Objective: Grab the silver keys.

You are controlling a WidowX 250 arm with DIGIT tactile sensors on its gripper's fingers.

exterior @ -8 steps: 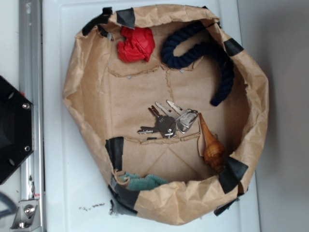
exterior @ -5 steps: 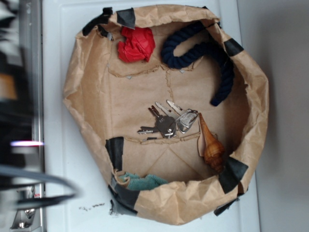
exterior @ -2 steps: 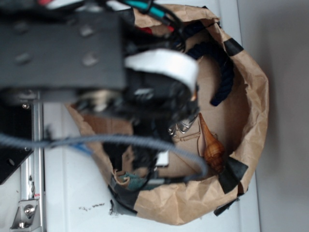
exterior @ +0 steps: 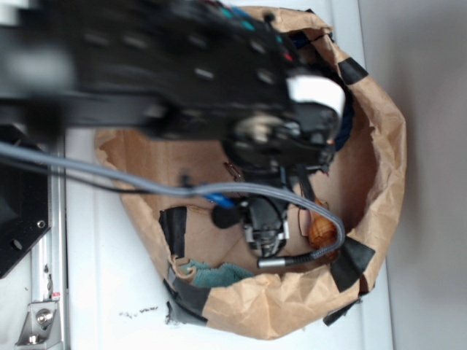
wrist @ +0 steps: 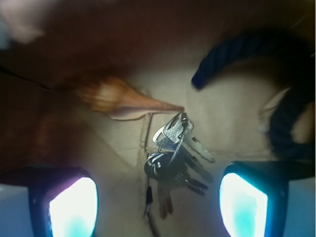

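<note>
In the wrist view the silver keys [wrist: 173,158] lie fanned out on the brown paper floor, on a ring. They sit in line with the gap of my gripper [wrist: 158,202] and below it. The gripper is open, its two glowing fingers [wrist: 74,207] far apart and nothing between them. In the exterior view my black arm [exterior: 219,80] reaches over the paper bin and hides the keys and the fingertips.
The brown spiral seashell [wrist: 118,98] lies just beyond the keys, its tip touching the ring; part of it shows in the exterior view [exterior: 319,230]. A dark blue rope [wrist: 237,54] curves beside it. The crumpled paper bin wall [exterior: 387,146] rings everything. A teal cloth [exterior: 219,275] lies at the near rim.
The arm has swung in from the left over the bin and moved right. It now covers the keys, the red paper ball and most of the rope in the exterior view.
</note>
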